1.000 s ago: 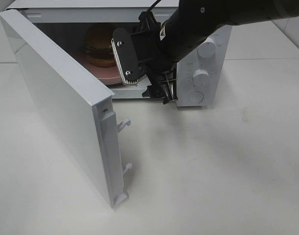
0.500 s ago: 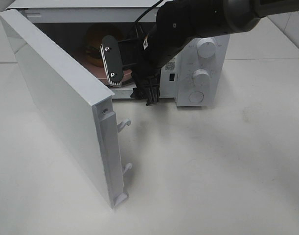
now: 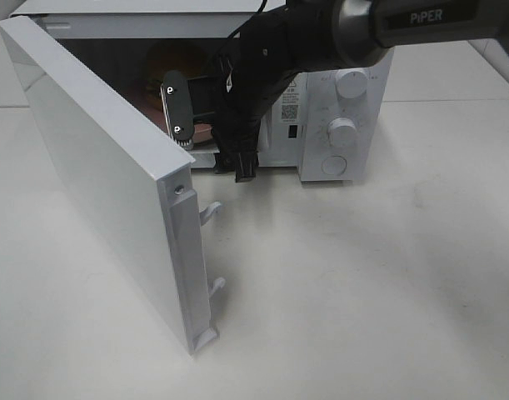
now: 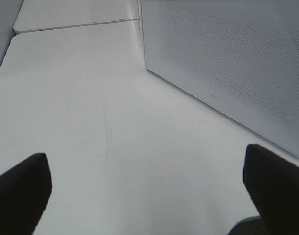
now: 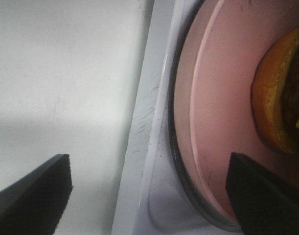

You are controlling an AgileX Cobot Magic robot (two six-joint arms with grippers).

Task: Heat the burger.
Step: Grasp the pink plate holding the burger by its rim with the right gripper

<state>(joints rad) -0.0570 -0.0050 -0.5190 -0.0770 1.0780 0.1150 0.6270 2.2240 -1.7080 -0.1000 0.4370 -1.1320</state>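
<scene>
**Black arms, white lettering**

My right arm (image 3: pixel 321 37) is glossy black, and its upper link is stamped PiPER (image 3: pixel 441 15) in white. A thin black cable (image 3: pixel 247 20) runs off behind the wrist. One flat black finger (image 3: pixel 177 108) carries two silver screws (image 3: pixel 172 86) and a pale ribbed edge. My left gripper (image 4: pixel 148 196) shows only matte black fingertips (image 4: pixel 19 193).

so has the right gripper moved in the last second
Yes. The right gripper has shifted left, away from the microwave's knobs and toward the open door.

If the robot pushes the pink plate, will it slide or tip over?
Probably slide: the pink plate looks flat, smooth and stiff, lying on the turntable. The burger on it is layered, so a hard shove might topple it instead.
</scene>
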